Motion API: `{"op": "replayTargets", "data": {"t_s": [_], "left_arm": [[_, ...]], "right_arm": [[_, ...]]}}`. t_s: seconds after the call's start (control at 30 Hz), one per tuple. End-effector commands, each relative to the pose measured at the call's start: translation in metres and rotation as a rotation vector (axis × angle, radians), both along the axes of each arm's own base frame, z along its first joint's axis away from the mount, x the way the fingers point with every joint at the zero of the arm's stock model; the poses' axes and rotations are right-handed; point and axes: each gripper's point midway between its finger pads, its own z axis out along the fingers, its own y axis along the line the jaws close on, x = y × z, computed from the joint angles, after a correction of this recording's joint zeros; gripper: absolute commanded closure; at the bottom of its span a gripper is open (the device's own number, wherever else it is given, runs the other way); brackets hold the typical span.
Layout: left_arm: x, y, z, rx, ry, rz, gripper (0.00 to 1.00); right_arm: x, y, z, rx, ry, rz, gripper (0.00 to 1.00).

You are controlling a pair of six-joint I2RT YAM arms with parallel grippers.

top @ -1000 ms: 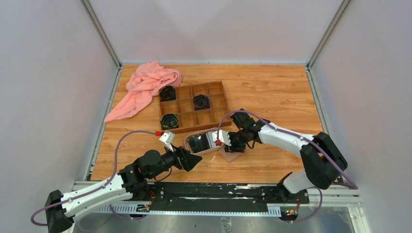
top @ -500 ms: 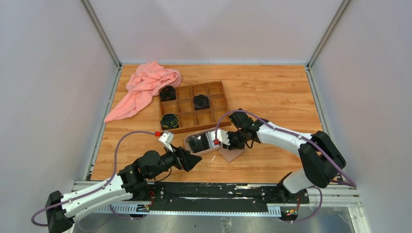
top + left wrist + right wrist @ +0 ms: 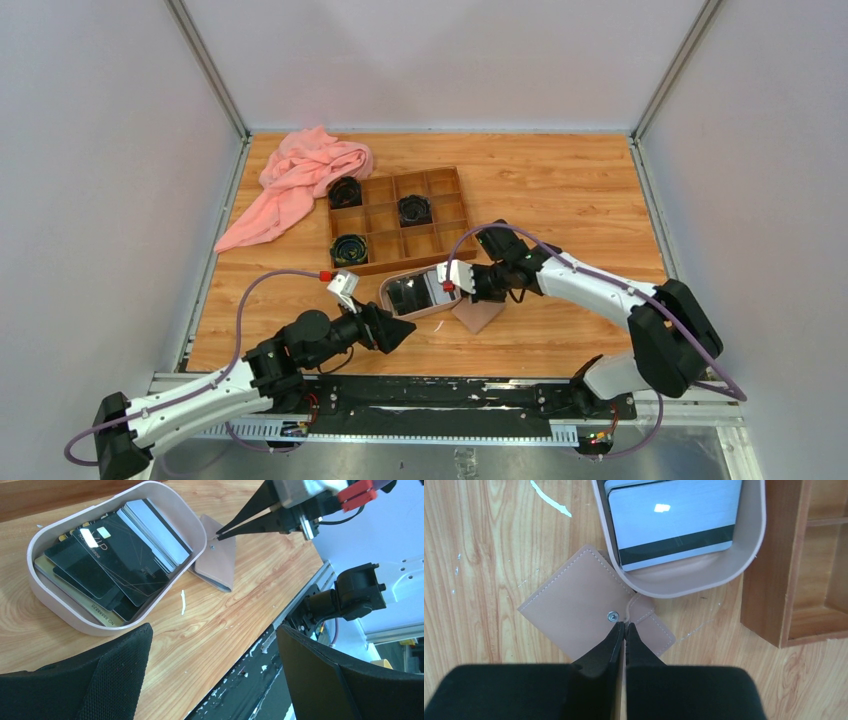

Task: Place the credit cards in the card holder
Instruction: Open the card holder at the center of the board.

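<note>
Holder (image 3: pixel 569 611): closed, flat on table (image 3: pixel 484 555) against tray (image 3: pixel 684 587) of cards (image 3: pixel 674 520); right gripper (image 3: pixel 624 628) clenched at flap (image 3: pixel 641 611) beside snap (image 3: pixel 612 615), probably to open it, catch unclear; left gripper (image 3: pixel 215 680) spread wide, empty, near tray.

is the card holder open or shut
Shut: the card holder lies folded flat on the table, only its tan outside and snap showing.
</note>
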Motion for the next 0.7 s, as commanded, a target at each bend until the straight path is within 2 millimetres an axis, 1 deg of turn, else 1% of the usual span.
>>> {"op": "replayTargets", "data": {"t_s": [0.0,0.1,0.23,0.37,0.5,0.67], "left_arm": [[0.0,-0.003,0.004,-0.013,0.0,-0.005,0.02],[0.0,-0.004,0.004,-0.007,0.003,-0.008,0.02],[0.0,-0.005,0.005,-0.008,0.004,-0.011,0.02],[0.0,-0.006,0.008,-0.015,0.006,-0.009,0.02],[-0.001,-0.01,0.012,-0.024,0.009,-0.023,0.02],[-0.001,-0.019,0.011,-0.01,0.031,-0.043,0.02]], "right_arm": [[-0.005,-0.011,0.016,0.008,0.038,-0.041,1.0],[-0.003,-0.019,0.02,-0.008,0.034,-0.055,1.0],[0.007,-0.038,0.02,-0.052,0.028,-0.113,1.0],[0.011,-0.053,0.028,-0.027,0.087,-0.188,1.0],[0.009,-0.061,0.035,0.035,0.17,-0.246,1.0],[0.005,-0.071,0.032,0.034,0.233,-0.289,1.0]]}}
